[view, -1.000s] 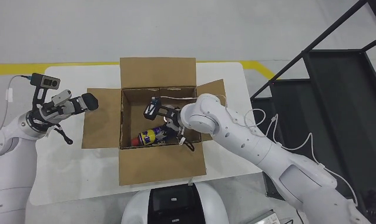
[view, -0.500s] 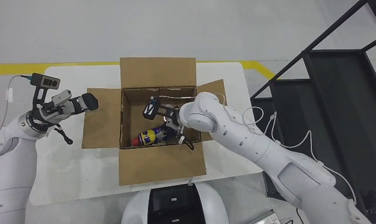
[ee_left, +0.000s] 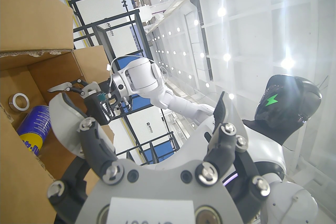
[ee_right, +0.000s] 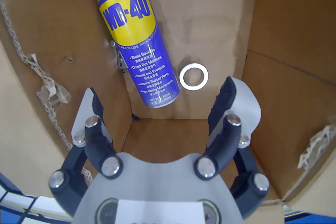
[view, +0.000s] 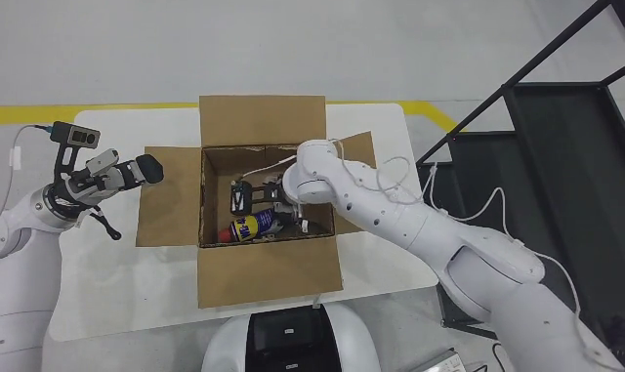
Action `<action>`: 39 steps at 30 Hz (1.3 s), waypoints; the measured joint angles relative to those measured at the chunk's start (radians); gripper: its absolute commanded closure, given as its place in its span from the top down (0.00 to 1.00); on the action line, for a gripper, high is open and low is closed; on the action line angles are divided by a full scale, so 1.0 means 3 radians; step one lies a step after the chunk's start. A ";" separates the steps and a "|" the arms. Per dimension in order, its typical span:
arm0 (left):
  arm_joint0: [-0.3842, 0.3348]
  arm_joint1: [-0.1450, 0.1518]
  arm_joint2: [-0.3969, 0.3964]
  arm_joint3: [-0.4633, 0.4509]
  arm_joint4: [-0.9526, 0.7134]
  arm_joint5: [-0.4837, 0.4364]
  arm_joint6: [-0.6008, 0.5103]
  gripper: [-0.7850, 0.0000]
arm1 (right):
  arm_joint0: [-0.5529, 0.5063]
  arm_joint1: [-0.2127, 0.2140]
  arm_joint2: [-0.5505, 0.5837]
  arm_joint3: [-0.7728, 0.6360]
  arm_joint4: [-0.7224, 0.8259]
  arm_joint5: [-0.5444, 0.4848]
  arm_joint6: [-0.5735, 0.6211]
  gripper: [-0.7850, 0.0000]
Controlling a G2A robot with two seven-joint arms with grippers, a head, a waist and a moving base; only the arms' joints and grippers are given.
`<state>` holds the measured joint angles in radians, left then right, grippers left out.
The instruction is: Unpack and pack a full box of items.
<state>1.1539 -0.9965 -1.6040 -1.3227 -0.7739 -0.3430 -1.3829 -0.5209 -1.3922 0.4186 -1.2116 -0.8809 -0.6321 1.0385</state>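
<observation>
My right claw (ee_right: 159,89) gapes in the box (ee_right: 275,12) over can (ee_right: 134,46) and ring (ee_right: 193,76); left claw (ee_left: 139,100) gapes too. A metal bit (ee_right: 118,59) hides half behind the can.

The box (ee_right: 288,12) is matt cardboard with rough torn edges; the spray can (ee_right: 136,51) is glossy metal.
</observation>
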 measured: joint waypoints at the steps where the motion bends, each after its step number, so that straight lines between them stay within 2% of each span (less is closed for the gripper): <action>1: 0.0000 0.0000 0.0000 0.0000 0.0000 0.0000 0.0000 1.00 | 0.0028 -0.0038 -0.0048 0.0068 -0.0010 -0.0025 -0.0026 1.00; 14: 0.0000 0.0000 0.0000 0.0000 0.0000 0.0000 0.0000 1.00 | 0.0268 -0.0532 -0.0498 0.0948 -0.0281 -0.0226 -0.0384 1.00; 34: 0.0000 0.0000 0.0000 0.0000 0.0000 0.0000 0.0000 1.00 | 0.0310 -0.1072 -0.0739 0.1815 -0.0576 -0.0380 -0.0740 1.00; 35: 0.0000 0.0000 0.0000 0.0000 0.0000 0.0000 0.0000 1.00 | 0.0316 -0.1100 -0.0749 0.1854 -0.0599 -0.0400 -0.0757 0.93; 36: 0.0000 0.0000 0.0000 0.0000 0.0000 0.0000 0.0000 1.00 | 0.0317 -0.1120 -0.0756 0.1884 -0.0613 -0.0413 -0.0768 0.78; 37: 0.0000 0.0000 0.0000 0.0000 0.0000 0.0000 0.0000 1.00 | 0.0318 -0.1140 -0.0761 0.1916 -0.0624 -0.0425 -0.0778 0.56; 39: 0.0000 0.0000 0.0000 0.0000 0.0000 0.0000 0.0000 1.00 | 0.0321 -0.1186 -0.0768 0.1998 -0.0638 -0.0450 -0.0798 0.47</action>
<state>1.1539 -0.9965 -1.6040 -1.3227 -0.7739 -0.3430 -1.3829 -0.4247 -1.7480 0.1883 -0.6121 -1.0722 -0.7670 0.7991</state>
